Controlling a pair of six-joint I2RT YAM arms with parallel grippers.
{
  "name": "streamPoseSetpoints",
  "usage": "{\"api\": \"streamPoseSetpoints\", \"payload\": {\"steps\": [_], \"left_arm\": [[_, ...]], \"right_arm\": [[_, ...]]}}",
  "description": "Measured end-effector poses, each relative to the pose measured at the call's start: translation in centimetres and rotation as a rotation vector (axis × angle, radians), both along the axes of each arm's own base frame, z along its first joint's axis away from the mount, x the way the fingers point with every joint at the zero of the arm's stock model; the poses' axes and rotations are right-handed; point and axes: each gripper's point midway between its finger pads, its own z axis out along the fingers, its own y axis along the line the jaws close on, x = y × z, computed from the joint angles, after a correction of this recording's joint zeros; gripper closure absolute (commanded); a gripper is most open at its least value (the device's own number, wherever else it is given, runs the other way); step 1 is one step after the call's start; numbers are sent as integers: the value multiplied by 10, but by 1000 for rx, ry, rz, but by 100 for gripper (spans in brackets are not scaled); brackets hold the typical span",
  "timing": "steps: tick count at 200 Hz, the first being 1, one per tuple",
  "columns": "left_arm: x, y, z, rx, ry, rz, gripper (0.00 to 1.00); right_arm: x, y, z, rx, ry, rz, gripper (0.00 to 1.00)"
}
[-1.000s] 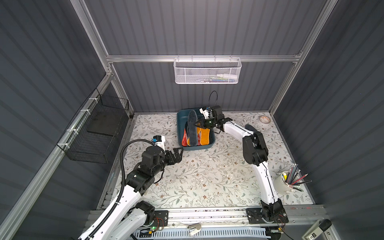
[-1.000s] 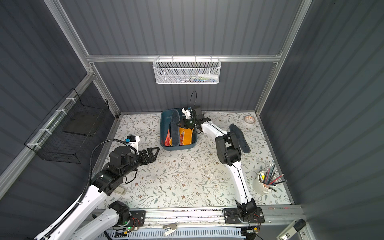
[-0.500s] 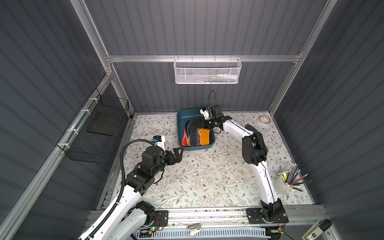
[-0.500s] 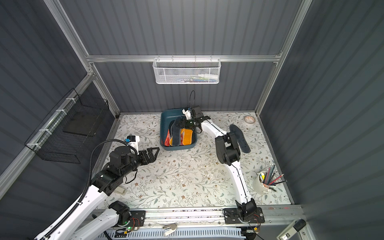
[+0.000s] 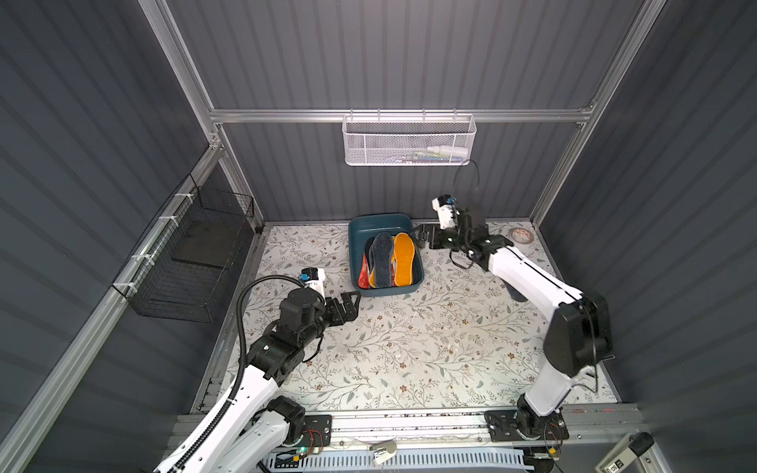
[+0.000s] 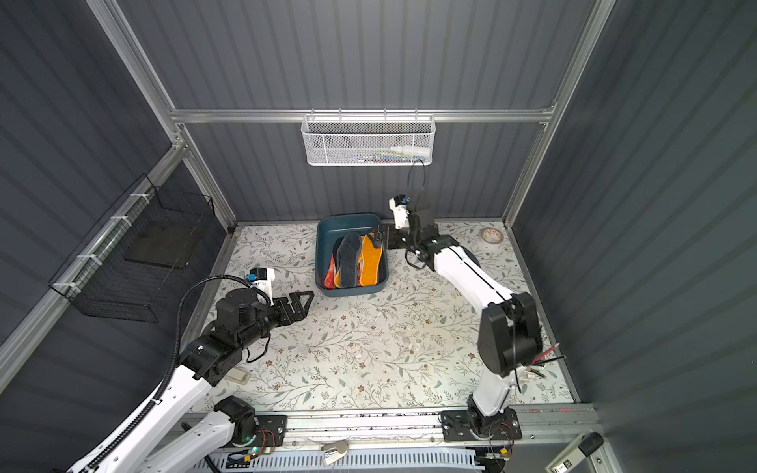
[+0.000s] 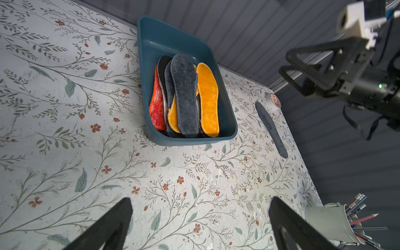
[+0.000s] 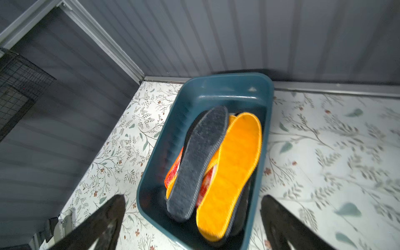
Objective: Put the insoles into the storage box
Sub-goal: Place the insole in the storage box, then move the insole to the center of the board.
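The teal storage box [image 5: 379, 219] stands at the back of the floral mat and holds several insoles. A fuzzy dark grey insole [image 5: 381, 258] lies on top, beside an orange-yellow one [image 5: 403, 258] and over a mottled red-orange one [image 5: 363, 275]. My right gripper [image 5: 422, 235] hangs open and empty just beyond the box's right far corner; the wrist view looks down on the pile [image 8: 201, 162]. My left gripper [image 5: 354, 303] is open over bare mat in front of the box. One more dark insole [image 7: 271, 127] lies flat on the mat to the right, under the right arm.
A white mesh basket [image 5: 409, 141] hangs on the back wall above the box. A black wire basket [image 5: 192, 262] hangs on the left wall. A tape roll [image 5: 521, 235] lies in the back right corner. A cup of pencils [image 7: 331, 220] stands at the front right.
My right gripper has opened and let go of the dark grey insole, which now lies flat on the pile in the box. That gripper has drawn back to the right. The left arm has not moved.
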Motion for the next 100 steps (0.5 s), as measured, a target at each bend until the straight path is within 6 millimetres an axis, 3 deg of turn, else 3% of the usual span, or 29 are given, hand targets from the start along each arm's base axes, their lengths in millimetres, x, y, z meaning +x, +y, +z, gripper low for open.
{"api": "streamPoseSetpoints", "payload": {"steps": [34, 70, 100], "left_arm": [[6, -4, -1, 0, -3, -3, 0], [8, -6, -1, -2, -10, -7, 0], [10, -8, -3, -1, -3, -14, 0]], "right_arm": [[-44, -86, -58, -36, 136, -232, 1], [-83, -139, -107, -83, 257, -398, 1], [-89, -182, -128, -112, 320, -538, 1]]}}
